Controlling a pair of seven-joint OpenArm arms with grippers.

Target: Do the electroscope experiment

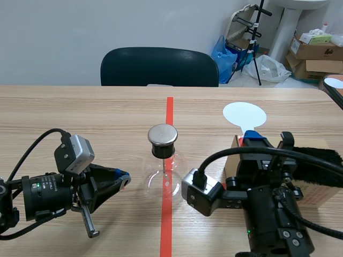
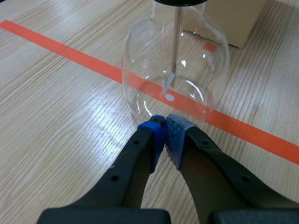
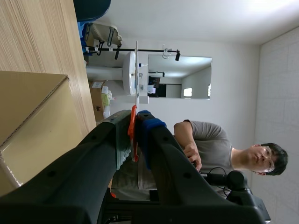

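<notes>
A pale wood-grain desk (image 1: 80, 118) runs back to a dark chair (image 1: 159, 67) against a grey wall, with cartons (image 1: 316, 51) and plastic bags (image 1: 224, 53) piled in the far corner. An orange-red tape line (image 1: 169, 115) runs down the desk's middle. On it stands the glass flask (image 1: 163, 179) of the electroscope, round-bellied and capped by a metal disc (image 1: 162, 135). The left wrist view shows a thin rod (image 2: 178, 42) hanging inside the flask, with a small strip at its lower end.

The left hand (image 1: 123, 179) sits low over the desk just beside the flask. Its blue pads (image 2: 154, 133) are pressed together with nothing between them, and their tips are just short of the glass wall, not touching it.

The right hand (image 1: 252, 138) is raised to the flask's right, clamped on the orange-red handle (image 3: 132, 116) of a white paddle (image 1: 244, 114), whose round blade stands out beyond the fingertips. Beside that arm sits a cardboard box (image 1: 316, 195) with a strip of black fur (image 1: 324, 158) on top. In the right wrist view a person (image 3: 210, 140) in a grey shirt appears past the paddle.
</notes>
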